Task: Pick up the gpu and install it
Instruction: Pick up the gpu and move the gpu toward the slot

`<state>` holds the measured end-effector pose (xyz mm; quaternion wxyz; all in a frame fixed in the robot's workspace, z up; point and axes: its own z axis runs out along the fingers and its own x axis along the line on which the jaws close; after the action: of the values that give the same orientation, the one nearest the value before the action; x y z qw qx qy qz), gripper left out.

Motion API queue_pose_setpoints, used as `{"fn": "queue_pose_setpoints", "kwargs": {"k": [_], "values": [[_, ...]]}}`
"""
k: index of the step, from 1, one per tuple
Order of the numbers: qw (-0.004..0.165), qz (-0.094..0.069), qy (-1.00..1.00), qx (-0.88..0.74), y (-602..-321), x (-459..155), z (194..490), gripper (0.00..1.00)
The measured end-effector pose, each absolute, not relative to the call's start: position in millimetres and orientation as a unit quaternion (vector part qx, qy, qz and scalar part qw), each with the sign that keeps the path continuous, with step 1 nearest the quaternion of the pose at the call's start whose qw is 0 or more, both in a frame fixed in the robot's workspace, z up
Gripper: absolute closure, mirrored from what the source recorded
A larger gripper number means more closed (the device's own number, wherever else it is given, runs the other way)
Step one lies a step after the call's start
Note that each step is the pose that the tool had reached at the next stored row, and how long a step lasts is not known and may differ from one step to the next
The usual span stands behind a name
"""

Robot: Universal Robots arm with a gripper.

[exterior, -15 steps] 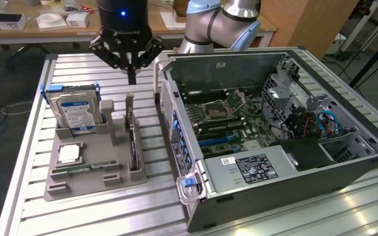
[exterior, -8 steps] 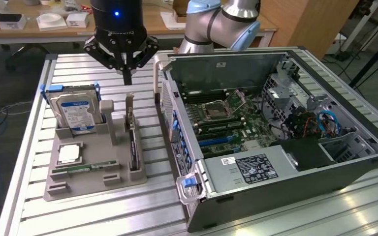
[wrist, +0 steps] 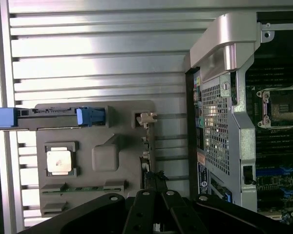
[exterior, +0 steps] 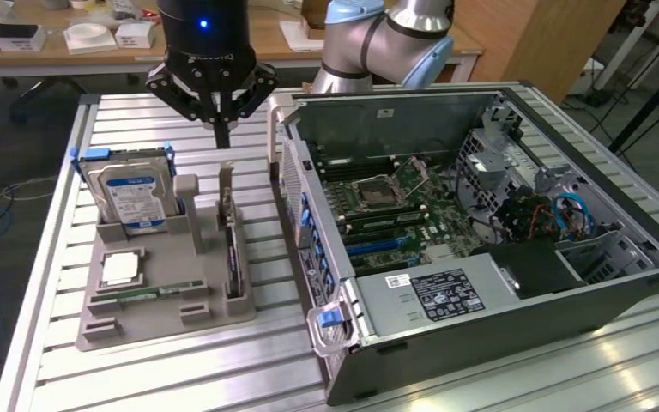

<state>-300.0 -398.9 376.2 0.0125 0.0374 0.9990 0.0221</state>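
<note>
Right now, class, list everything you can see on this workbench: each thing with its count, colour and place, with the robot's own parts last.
gpu: one, dark, seen edge-on, standing in the holder's slot nearest the case
hard drive: one, silver with a blue label, upright at the holder's far end
processor chip: one, silver, flat in a holder recess
memory stick: one, green, on its long edge in the holder beside the chip
holder: one, grey, on the table at the exterior view's left
computer case: one, dark grey, side open, at the exterior view's right
motherboard: one, green, inside the case
table: one, silver, slatted
arm: one, grey and light blue, behind the case
gripper: one, black, shut and empty, above the gpu's far end
</note>
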Motion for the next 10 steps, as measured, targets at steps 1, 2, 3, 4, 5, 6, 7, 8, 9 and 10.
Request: {"fn": "queue_pose_setpoints", "kwargs": {"k": [1, 2, 3, 4, 5, 6, 7, 8, 9, 10], "values": [[0.012, 0.022, 0.999, 0.037, -398.9, -300.0, 376.2, 0.89], [0.013, 0.022, 0.999, 0.037, -398.9, -300.0, 376.2, 0.89], [0.012, 0.022, 0.999, 0.037, -398.8, -300.0, 376.2, 0.89], [0.012, 0.022, 0.999, 0.037, -398.9, -300.0, 376.2, 0.89], [0.012, 0.022, 0.999, 0.037, -398.9, -300.0, 376.2, 0.89], [0.012, 0.022, 0.999, 0.037, -398.9, -300.0, 376.2, 0.89], [0.013, 0.022, 0.999, 0.037, -398.8, -300.0, 376.2, 0.89], [0.012, 0.022, 0.999, 0.037, -398.9, -300.0, 376.2, 0.89], [0.012, 0.022, 0.999, 0.037, -398.9, -300.0, 376.2, 0.89], [0.012, 0.022, 0.999, 0.037, -398.9, -300.0, 376.2, 0.89]]}}
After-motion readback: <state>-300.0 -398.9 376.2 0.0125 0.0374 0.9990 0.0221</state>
